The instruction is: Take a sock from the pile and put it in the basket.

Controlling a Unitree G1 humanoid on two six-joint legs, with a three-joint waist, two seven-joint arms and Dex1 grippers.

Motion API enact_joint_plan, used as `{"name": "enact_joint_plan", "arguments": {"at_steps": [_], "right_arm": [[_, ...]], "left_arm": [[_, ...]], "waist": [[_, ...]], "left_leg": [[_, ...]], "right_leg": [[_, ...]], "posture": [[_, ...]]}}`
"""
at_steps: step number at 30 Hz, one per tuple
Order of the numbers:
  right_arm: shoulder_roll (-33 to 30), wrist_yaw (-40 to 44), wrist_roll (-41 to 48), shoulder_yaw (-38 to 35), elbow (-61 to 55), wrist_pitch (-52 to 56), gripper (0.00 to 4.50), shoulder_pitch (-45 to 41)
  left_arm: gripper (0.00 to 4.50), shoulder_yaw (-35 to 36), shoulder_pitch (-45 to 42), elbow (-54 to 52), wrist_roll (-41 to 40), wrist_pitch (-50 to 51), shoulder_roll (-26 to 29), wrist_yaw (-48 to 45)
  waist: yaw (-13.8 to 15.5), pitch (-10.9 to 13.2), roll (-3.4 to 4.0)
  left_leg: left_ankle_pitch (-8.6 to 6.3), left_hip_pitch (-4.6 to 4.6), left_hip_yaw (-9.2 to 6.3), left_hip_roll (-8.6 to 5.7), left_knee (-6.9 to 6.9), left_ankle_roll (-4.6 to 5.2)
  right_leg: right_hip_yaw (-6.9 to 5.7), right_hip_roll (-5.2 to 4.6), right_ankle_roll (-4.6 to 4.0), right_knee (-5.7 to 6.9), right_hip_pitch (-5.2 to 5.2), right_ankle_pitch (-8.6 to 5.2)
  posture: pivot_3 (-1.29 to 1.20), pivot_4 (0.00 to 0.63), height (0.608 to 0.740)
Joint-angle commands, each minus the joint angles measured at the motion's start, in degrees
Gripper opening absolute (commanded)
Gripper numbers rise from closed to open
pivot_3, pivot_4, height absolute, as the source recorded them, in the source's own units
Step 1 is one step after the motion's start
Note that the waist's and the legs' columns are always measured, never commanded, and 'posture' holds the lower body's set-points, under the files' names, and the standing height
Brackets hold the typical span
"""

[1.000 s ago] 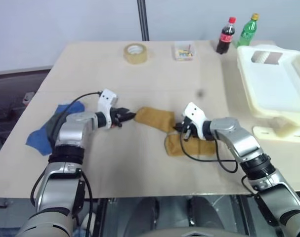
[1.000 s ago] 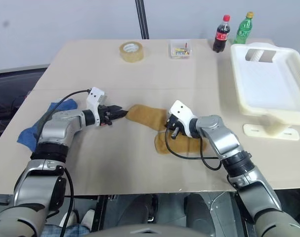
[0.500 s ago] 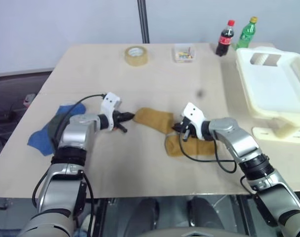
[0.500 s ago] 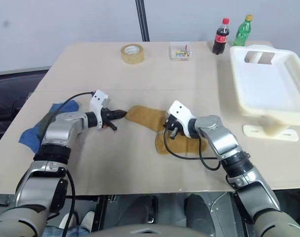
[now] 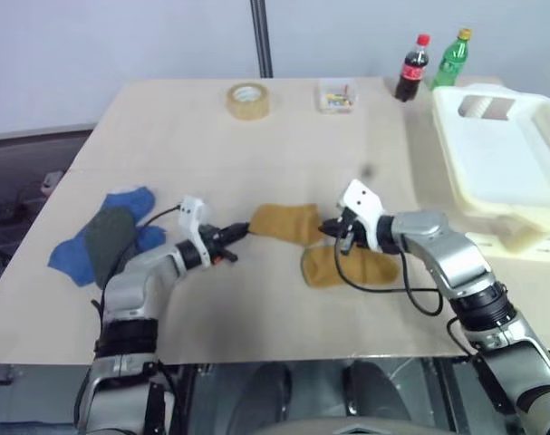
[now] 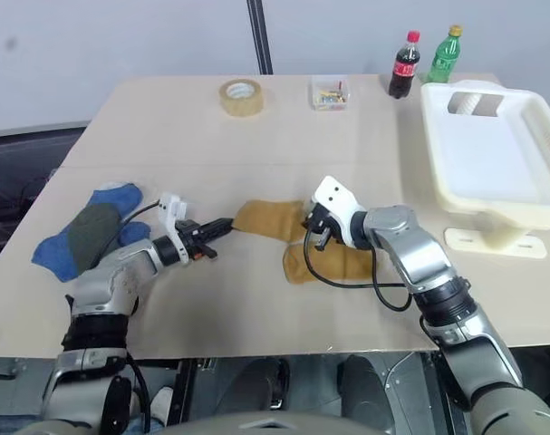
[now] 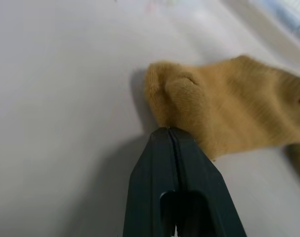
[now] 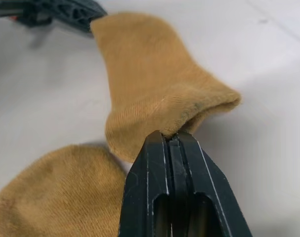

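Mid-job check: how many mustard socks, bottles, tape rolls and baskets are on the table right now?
Mustard socks: 2
Bottles: 2
Tape roll: 1
Basket: 1
Total: 6

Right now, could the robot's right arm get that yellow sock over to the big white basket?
Probably yes: the right gripper is shut on the mustard sock, and bare table lies before the basket. The left gripper also pinches it.
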Motion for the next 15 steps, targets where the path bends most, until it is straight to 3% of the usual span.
{"name": "enact_joint_plan", "arguments": {"at_steps": [1, 8, 15], "right_arm": [[-1.98, 0.22, 2.78, -3.40, -6.72, 3.28, 0.00, -1.18], [-7.25, 1.34, 9.43, -8.40, -14.89, 11.02, 0.00, -0.32], [-14.87, 2.15, 18.24, -16.14, -23.36, 22.55, 0.00, 2.76]], "left_arm": [[0.05, 2.74, 3.84, -9.50, -5.28, 2.61, -1.17, 2.69], [0.05, 4.61, 9.23, -20.11, -12.51, 5.42, -3.33, 7.69], [0.05, 1.18, 15.40, -32.54, -21.32, 11.67, -4.87, 12.33]], "waist": [[0.01, 0.00, 0.00], [0.41, 0.03, -0.02], [1.12, 0.04, -0.01]], "left_leg": [[0.00, -0.01, 0.02, 0.00, -0.01, 0.00], [-0.01, -0.01, 0.03, 0.02, -0.13, 0.00], [-0.02, -0.04, 0.06, 0.03, -0.37, 0.02]], "right_leg": [[0.03, -0.02, 0.00, -0.02, 0.00, 0.00], [0.03, -0.11, -0.02, -0.11, -0.01, 0.00], [0.05, -0.15, -0.03, -0.45, 0.01, 0.00]], "posture": [[0.00, 0.150, 0.738], [0.00, 0.150, 0.738], [0.00, 0.150, 0.738]]}}
